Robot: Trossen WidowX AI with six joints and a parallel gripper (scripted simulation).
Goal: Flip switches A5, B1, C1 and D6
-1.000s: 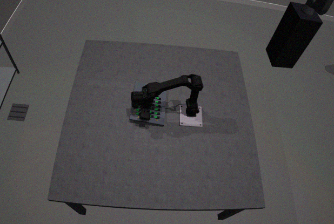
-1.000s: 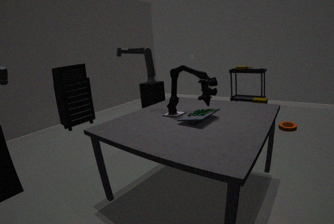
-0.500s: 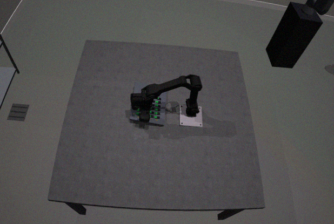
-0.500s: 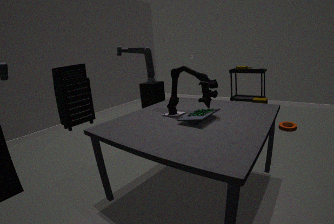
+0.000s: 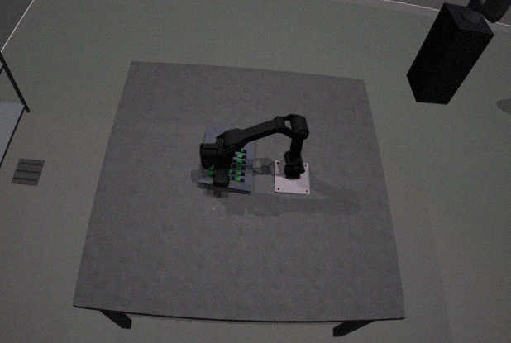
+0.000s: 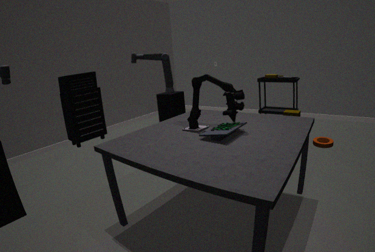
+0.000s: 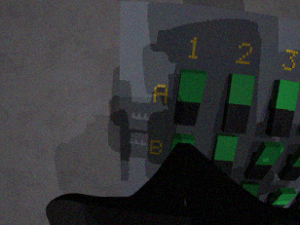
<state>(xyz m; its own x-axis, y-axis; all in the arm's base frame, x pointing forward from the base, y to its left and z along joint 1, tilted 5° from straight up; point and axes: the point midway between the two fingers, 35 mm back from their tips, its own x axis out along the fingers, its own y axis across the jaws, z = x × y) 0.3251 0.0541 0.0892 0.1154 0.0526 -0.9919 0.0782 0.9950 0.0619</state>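
1. A black tool cabinet [image 6: 82, 108] stands on the floor at the far left of the exterior view, well apart from the table [image 6: 170, 164].
2. A second, grey arm [image 6: 165, 70] rises from a dark pedestal [image 6: 170, 104] behind the table.
3. The working arm [image 6: 209, 81] stands on a pale base plate [image 5: 303, 189] near the middle of the table and reaches out over the panel.
4. The switch panel [image 5: 245, 187] lies tilted on the table just beside the base plate. Seen from above, its long axis runs from near to far, and its columns of green switches follow that line.
5. In the wrist view the yellow numbers 1, 2 and 3 run left to right along the panel's top, with the letters A and B down its left edge. Switch A1 [image 7: 190, 96] shows green at the far end and black at the near end.
6. The gripper [image 7: 184, 156] has its jaws closed tight with nothing between them. Its tip points down at row B, column 1; whether it touches the switch cannot be told.
7. A dark cart [image 6: 260, 93] stands by the far right wall, and an orange ring [image 6: 323, 142] lies on the floor nearer.
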